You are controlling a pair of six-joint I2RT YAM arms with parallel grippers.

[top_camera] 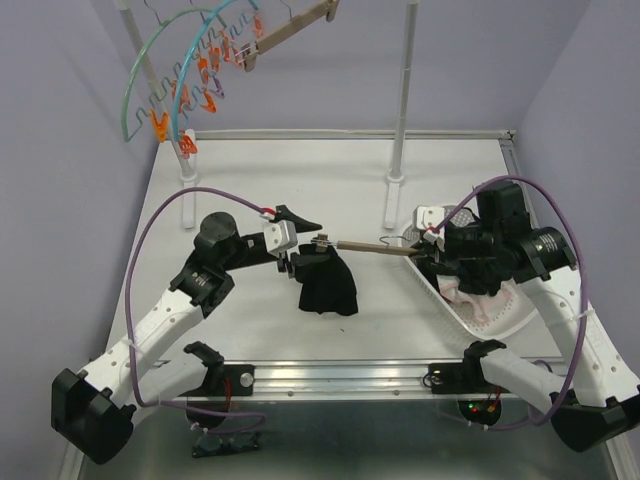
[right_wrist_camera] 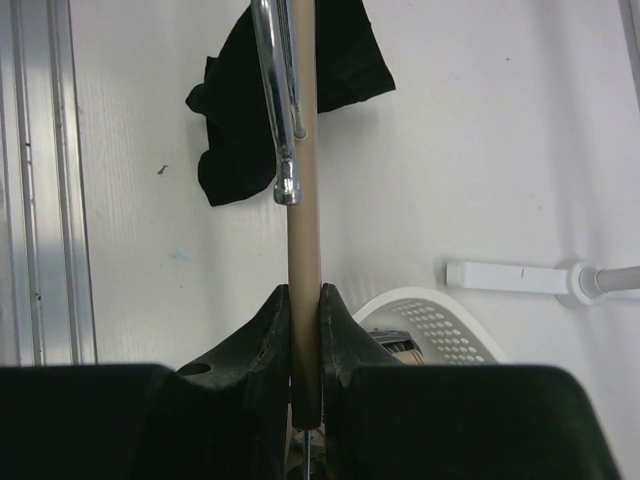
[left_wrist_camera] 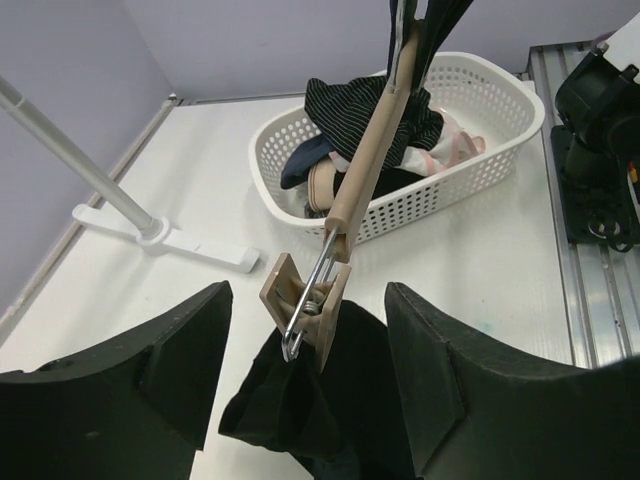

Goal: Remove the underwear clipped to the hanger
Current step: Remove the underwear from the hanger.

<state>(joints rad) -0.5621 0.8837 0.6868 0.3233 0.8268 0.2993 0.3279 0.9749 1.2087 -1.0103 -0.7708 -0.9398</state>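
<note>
My right gripper [top_camera: 432,252] is shut on one end of a wooden hanger bar [top_camera: 375,248] and holds it level above the table; the right wrist view shows the fingers [right_wrist_camera: 345,330] clamped on the bar [right_wrist_camera: 303,230]. At the bar's other end a wooden clip [left_wrist_camera: 305,300] pinches a black underwear [top_camera: 328,282], which hangs down to the table [left_wrist_camera: 300,400] [right_wrist_camera: 235,150]. My left gripper [top_camera: 298,245] is open, with one finger on each side of the clip and not touching it [left_wrist_camera: 305,305].
A white basket [top_camera: 455,318] under my right arm holds several other garments [left_wrist_camera: 400,120]. A white stand pole [top_camera: 403,100] rises behind the hanger. Curved hangers with orange clips [top_camera: 190,80] and a second wooden hanger [top_camera: 290,30] hang at the back left.
</note>
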